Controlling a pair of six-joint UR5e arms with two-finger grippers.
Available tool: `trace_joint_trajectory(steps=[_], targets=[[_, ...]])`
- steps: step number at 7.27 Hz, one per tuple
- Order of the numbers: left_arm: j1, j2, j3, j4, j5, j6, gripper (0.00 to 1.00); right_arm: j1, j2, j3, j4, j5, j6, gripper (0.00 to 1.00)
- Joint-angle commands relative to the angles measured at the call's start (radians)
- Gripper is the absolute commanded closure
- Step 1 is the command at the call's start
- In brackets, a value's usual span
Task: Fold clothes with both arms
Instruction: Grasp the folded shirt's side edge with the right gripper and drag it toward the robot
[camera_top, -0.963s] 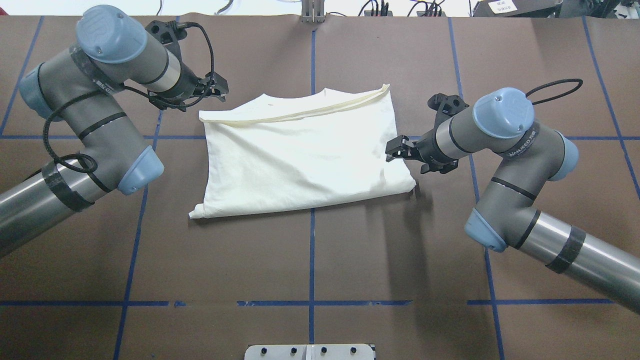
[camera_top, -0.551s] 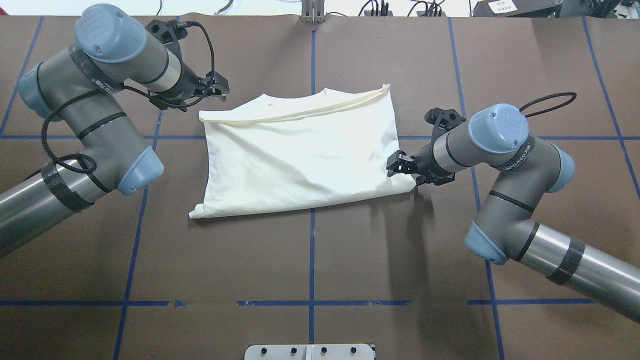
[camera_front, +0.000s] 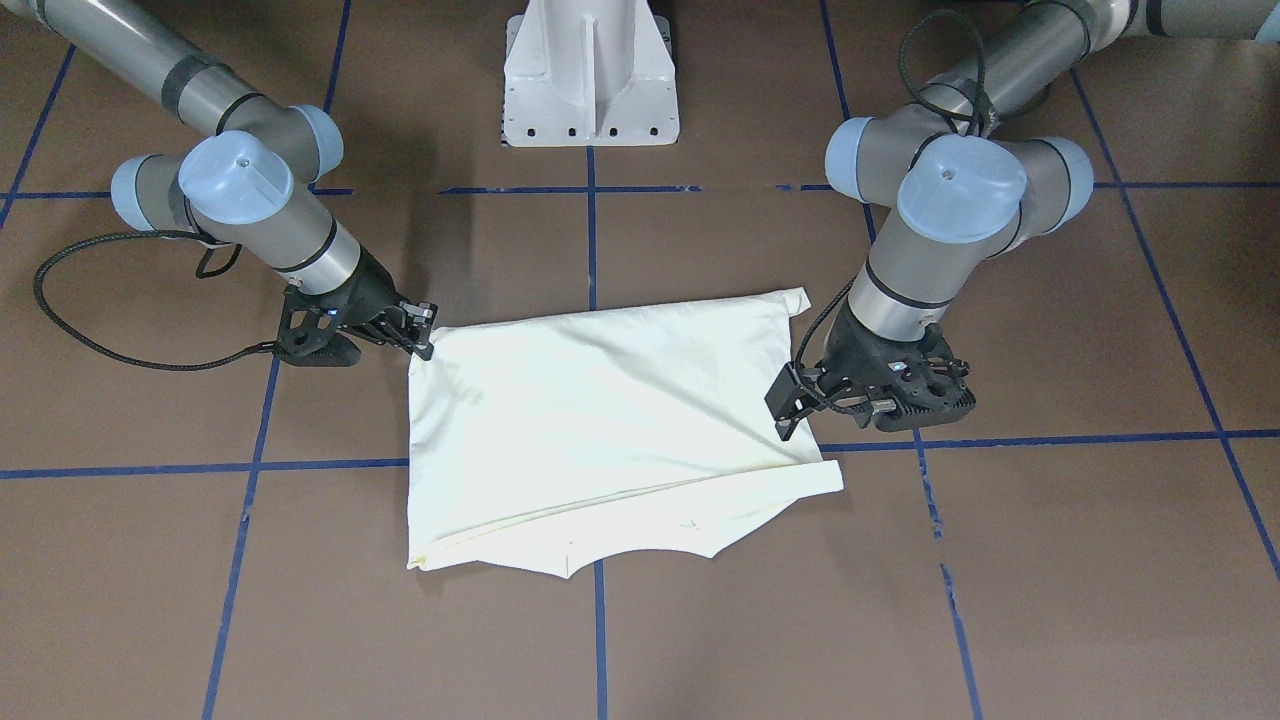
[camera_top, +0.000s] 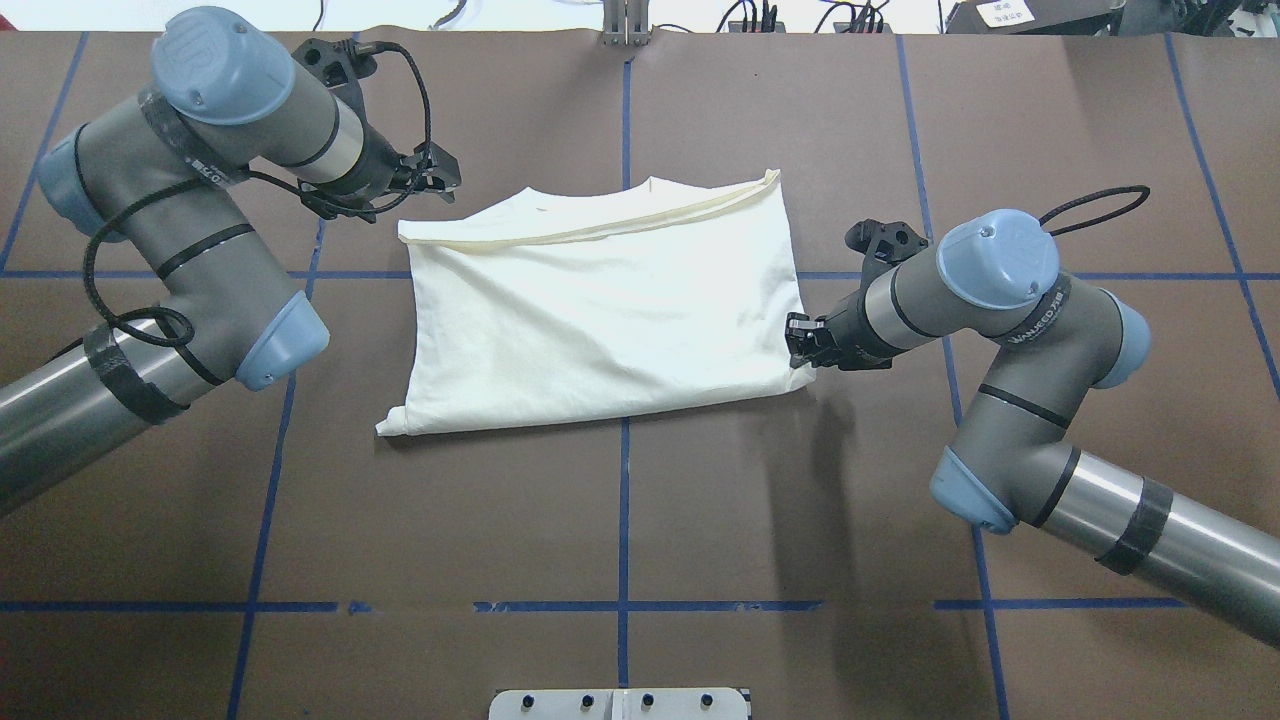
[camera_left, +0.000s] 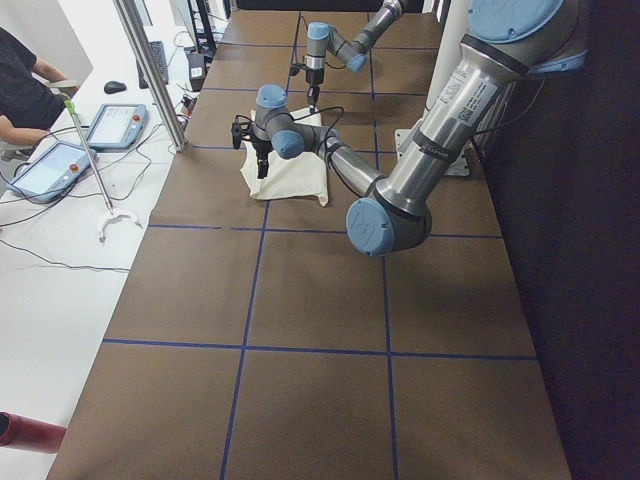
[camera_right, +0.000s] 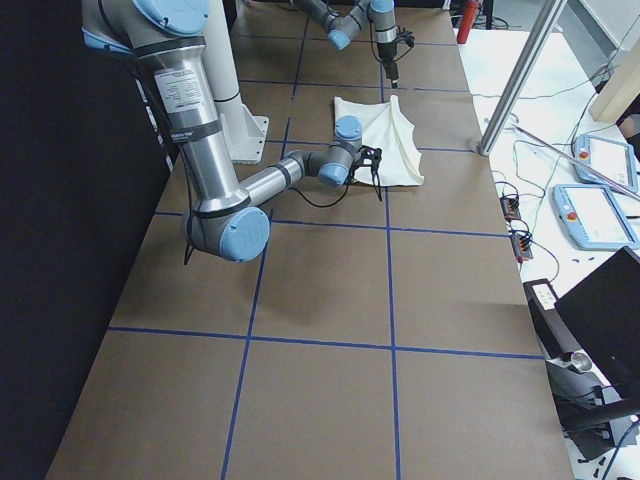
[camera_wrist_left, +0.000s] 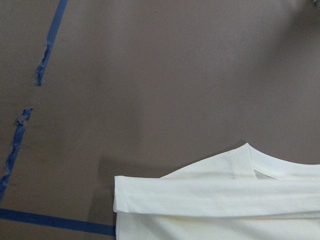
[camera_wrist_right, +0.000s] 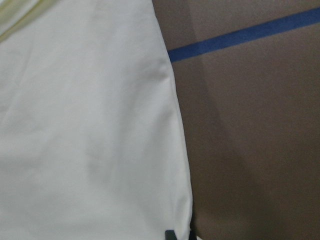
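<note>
We see the cream shirt (camera_top: 600, 320) folded, plain side up, flat in the middle of the tabletop (camera_top: 620, 520), our right hand (camera_top: 797, 345) pinching its near right corner, our left hand (camera_top: 445, 178) spread, hovering just beside its far left corner

A robotics lab: a brown tabletop (camera_top: 450, 520) gridded with blue tape (camera_top: 623, 500), with 2 teach pendants (camera_right: 597, 215) on a white bench (camera_right: 572, 108) well apart from the right pincer (camera_top: 800, 345).
</note>
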Motion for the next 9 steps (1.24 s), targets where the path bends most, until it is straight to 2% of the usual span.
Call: trace_joint_trajectory(steps=[1, 3, 4, 6, 7, 8, 9], targets=[[0.0, 0.0, 0.0, 0.0, 0.002, -0.002, 0.0, -0.028, -0.167, 0.174, -0.001, 0.017, 0.005, 1.0], [0.002, 0.0, 0.0, -0.005, 0.002, -0.005, 0.0, -0.155, -0.388, 0.376, -0.001, 0.013, 0.04, 1.0], [0.002, -0.006, 0.0, -0.003, 0.002, -0.006, 0.0, -0.248, -0.436, 0.438, 0.001, 0.01, 0.108, 1.0], [0.003, -0.006, -0.012, -0.003, 0.002, -0.008, 0.0, -0.428, -0.441, 0.471, 0.002, -0.035, 0.221, 1.0], [0.003, -0.002, -0.014, -0.005, 0.001, -0.006, 0.0, -0.445, -0.437, 0.475, 0.005, -0.042, 0.222, 0.03], [0.014, 0.0, -0.026, -0.003, -0.001, -0.008, 0.0, -0.423, -0.431, 0.487, 0.007, -0.062, 0.222, 0.0], [0.057, 0.011, -0.052, 0.0, -0.001, -0.06, 0.0, -0.338, -0.4, 0.489, 0.007, -0.064, 0.217, 0.0]])
